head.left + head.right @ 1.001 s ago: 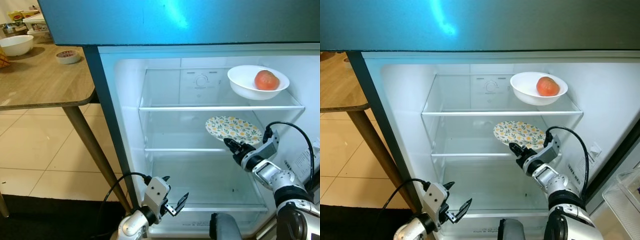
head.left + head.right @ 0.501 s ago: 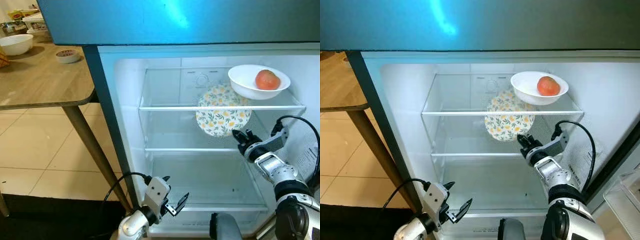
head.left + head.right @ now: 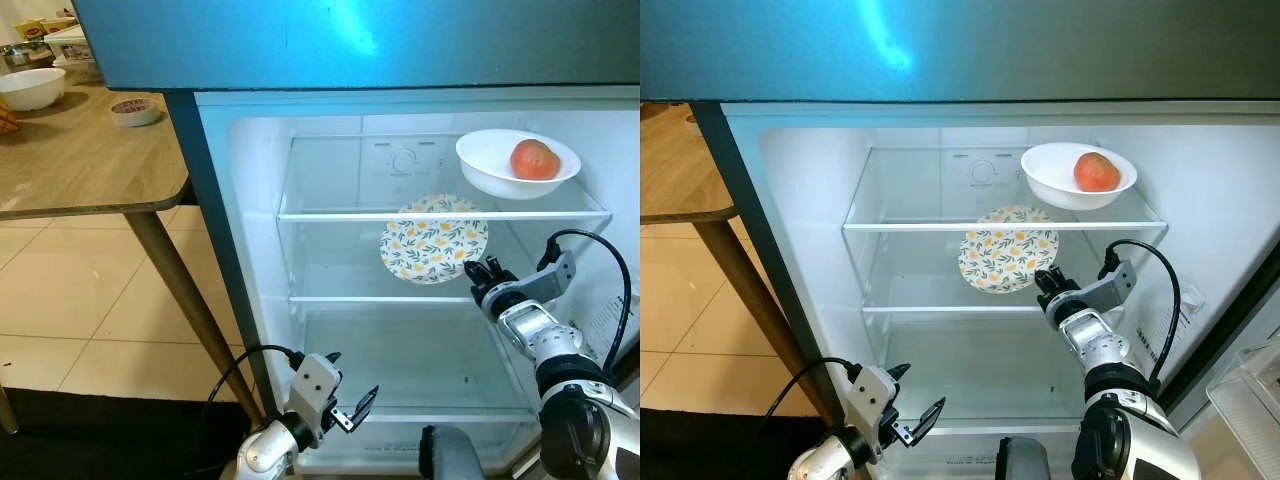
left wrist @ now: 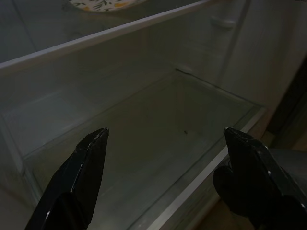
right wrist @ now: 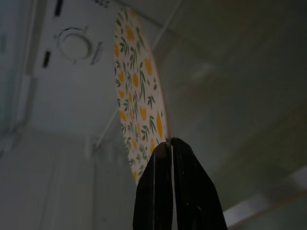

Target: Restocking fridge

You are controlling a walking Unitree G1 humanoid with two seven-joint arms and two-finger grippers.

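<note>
Now, from the left eye: the right gripper is inside the open fridge, jaws clamped on the rim of the floral plate. A second ago the plate lay nearly flat to the right, then tipped upright; now it has swung left and leans face-out between the top shelf and the middle shelf. My read: it is being lined up to set down there. Above, the white bowl with its tomato sits untouched. At left, a wooden counter carries bowls.

Right eye, same story; whether the plate's lower edge touches the shelf is hard to tell.

Left wrist: dim. The left gripper hangs low with jaws spread wide and holding nothing, facing the bottom shelf.

Right wrist: jaws pinched tight on the plate's edge, plate seen edge-on, its far side in full view.
</note>
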